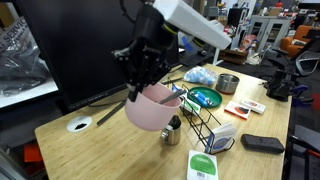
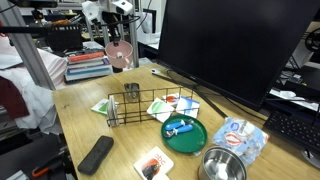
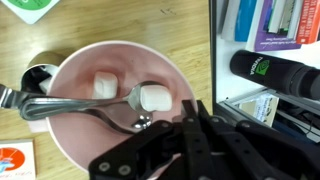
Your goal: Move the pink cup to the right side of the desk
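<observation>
The pink cup (image 1: 150, 110) hangs in the air above the desk (image 1: 90, 150), held at its rim by my gripper (image 1: 140, 72), which is shut on it. In an exterior view the cup (image 2: 120, 55) is at the far end of the desk (image 2: 90, 120). The wrist view looks down into the cup (image 3: 90, 70). A metal spoon (image 3: 80, 105) and two white cubes lie inside it. My gripper's fingers (image 3: 190, 120) close over the cup's near rim. The small steel pitcher (image 1: 172, 133) stands on the desk just below the cup.
A large black monitor (image 1: 70, 50) stands behind the cup. A wire rack (image 1: 205, 120), a green plate (image 1: 205, 97), a steel bowl (image 1: 228, 83), cards and a black case (image 1: 262, 143) lie along the desk. The white grommet hole (image 1: 79, 125) is near the desk's corner.
</observation>
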Controlling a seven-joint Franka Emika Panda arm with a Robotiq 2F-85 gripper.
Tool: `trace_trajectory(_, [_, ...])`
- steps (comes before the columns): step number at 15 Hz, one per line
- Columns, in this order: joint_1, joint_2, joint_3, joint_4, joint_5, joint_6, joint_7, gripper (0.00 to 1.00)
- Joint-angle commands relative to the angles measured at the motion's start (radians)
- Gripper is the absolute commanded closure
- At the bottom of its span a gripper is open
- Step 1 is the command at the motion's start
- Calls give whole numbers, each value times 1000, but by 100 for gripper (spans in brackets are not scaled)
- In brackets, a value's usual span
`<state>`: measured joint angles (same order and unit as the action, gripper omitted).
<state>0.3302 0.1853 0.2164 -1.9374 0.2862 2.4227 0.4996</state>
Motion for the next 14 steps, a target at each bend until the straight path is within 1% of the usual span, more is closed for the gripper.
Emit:
trace_trajectory(1, [-27, -109, -25, -113, -78, 9, 26, 99])
trace_trajectory(5, [-91, -210, -64, -224, -135, -12, 60, 99])
trace_trajectory(8, [-153, -276, -91, -304, -213, -12, 137, 99])
trace_trajectory(12, [-252, -327, -117, -383, -326, -43, 328, 99])
trace_trajectory(14, [-285, -333, -122, -415, -358, -96, 419, 99])
